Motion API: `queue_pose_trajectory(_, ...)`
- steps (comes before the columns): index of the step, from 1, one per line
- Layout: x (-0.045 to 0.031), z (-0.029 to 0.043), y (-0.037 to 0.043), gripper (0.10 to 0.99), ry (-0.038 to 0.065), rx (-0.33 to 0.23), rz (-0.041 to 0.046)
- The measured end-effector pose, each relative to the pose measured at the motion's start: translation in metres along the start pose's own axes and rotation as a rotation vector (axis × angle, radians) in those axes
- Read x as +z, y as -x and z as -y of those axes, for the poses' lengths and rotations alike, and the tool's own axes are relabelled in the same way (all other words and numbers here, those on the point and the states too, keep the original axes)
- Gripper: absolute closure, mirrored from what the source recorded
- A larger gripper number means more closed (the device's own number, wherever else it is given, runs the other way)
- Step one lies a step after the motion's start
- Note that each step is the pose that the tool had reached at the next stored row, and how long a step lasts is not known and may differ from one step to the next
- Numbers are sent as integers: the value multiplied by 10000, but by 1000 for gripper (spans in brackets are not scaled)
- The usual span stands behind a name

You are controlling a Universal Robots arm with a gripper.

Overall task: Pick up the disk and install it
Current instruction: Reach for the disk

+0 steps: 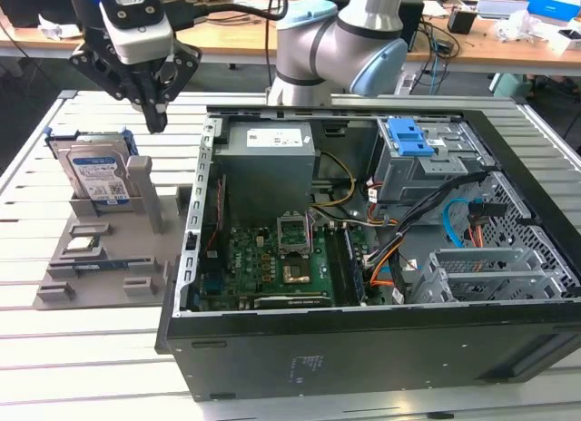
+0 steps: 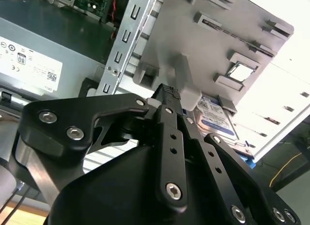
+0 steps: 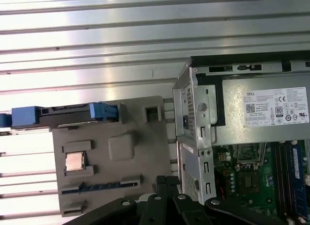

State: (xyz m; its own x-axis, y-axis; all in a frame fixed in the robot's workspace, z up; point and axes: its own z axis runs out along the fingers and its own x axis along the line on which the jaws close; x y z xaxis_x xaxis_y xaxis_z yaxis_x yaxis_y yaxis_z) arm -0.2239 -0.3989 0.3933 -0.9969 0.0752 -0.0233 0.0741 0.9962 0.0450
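The disk (image 1: 95, 171) stands on edge in a slot at the back of a grey fixture tray (image 1: 109, 276), on the exterior view's left; its blue-and-white label faces forward and a blue frame runs round it. My black gripper (image 1: 156, 122) hangs above the tray, a little to the exterior view's right of the disk and clear of it, over a grey upright post (image 1: 145, 192). Its fingers are shut with nothing between them. In the second wrist view the gripper (image 2: 169, 94) points at the tray with the disk (image 2: 215, 119) just beyond. The first wrist view shows the disk (image 3: 63, 114) edge-on and the gripper (image 3: 167, 184).
An open computer case (image 1: 363, 348) lies to the exterior view's right of the tray, holding a motherboard (image 1: 272, 258), a power supply (image 1: 268, 144), cables, and a grey drive cage with a blue latch plate (image 1: 408, 138). A small square chip (image 1: 80, 246) rests on the tray. The table is slatted metal.
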Motion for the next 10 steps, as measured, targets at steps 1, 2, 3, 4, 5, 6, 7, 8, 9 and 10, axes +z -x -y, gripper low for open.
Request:
queue_pose_trajectory(1,0,2,-19,980,0,0,0)
queue_pose_trajectory(2,-2,5,-69,980,0,0,0)
queue_pose_trajectory(3,-2,8,-103,980,0,1,1)
queue_pose_trajectory(4,-3,9,-129,980,1,1,0)
queue_pose_trajectory(5,-4,12,-162,980,1,1,1)
queue_pose_trajectory(6,-4,14,-184,980,1,0,1)
queue_pose_trajectory(7,-5,15,-207,980,0,0,0)
queue_pose_trajectory(8,-6,17,-233,980,0,0,0)
queue_pose_trajectory(9,-7,19,-251,980,0,0,0)
queue_pose_trajectory(10,-7,20,-273,980,1,1,1)
